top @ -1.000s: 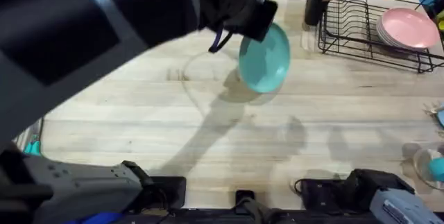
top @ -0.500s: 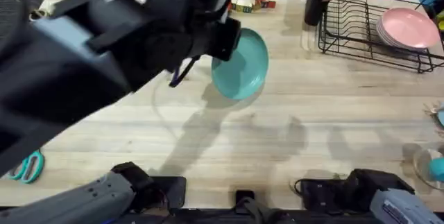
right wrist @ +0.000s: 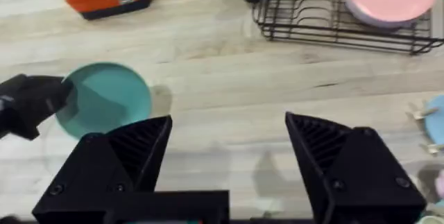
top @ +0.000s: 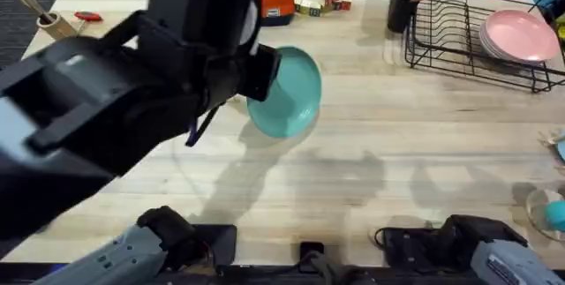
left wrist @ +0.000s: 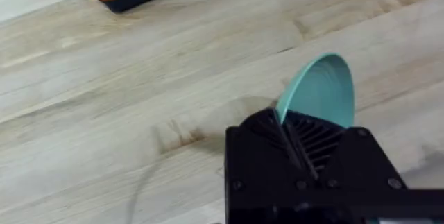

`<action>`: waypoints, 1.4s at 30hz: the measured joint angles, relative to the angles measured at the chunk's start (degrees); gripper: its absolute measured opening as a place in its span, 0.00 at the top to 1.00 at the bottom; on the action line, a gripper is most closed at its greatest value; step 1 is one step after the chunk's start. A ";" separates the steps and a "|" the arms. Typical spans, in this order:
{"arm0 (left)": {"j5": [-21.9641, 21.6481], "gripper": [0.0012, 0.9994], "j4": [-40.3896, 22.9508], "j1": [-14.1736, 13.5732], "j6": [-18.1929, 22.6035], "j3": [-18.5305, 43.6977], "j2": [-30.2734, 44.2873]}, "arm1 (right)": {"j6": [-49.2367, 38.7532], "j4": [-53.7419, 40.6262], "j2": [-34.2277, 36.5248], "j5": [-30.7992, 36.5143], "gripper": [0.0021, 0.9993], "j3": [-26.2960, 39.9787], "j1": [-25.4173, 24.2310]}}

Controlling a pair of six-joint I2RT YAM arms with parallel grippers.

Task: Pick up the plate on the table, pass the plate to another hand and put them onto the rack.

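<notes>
Clamping the plate (top: 287,93) rim, left end effector (top: 258,75) above bare table (top: 424,135), right end effector (right wrist: 225,158) apart

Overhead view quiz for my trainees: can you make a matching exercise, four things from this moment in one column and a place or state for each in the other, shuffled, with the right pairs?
Things:
1. teal plate
2. pink plates
3. right gripper
4. orange pouch

Places or states:
A. open, holding nothing
B. lying at the table's far edge
C. held by its rim in the left gripper, above the table
D. resting in the black wire rack

Pairs: 1-C, 2-D, 3-A, 4-B
</notes>
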 joint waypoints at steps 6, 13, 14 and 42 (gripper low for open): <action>-0.92 0.96 -2.01 3.46 -0.11 -0.02 -4.15 | 0.23 -1.15 5.07 -6.77 0.00 0.02 0.00; 3.07 0.96 -2.84 10.01 -3.19 -0.04 -6.39 | -0.92 -1.11 10.96 -13.85 0.00 0.02 1.31; 4.06 0.96 -2.82 11.01 -4.03 -0.04 -6.41 | -1.38 -1.07 11.83 -14.51 0.00 0.02 2.12; 19.43 0.96 4.57 15.27 -22.10 -0.04 -5.69 | -7.70 7.37 30.79 -16.57 0.00 0.02 17.46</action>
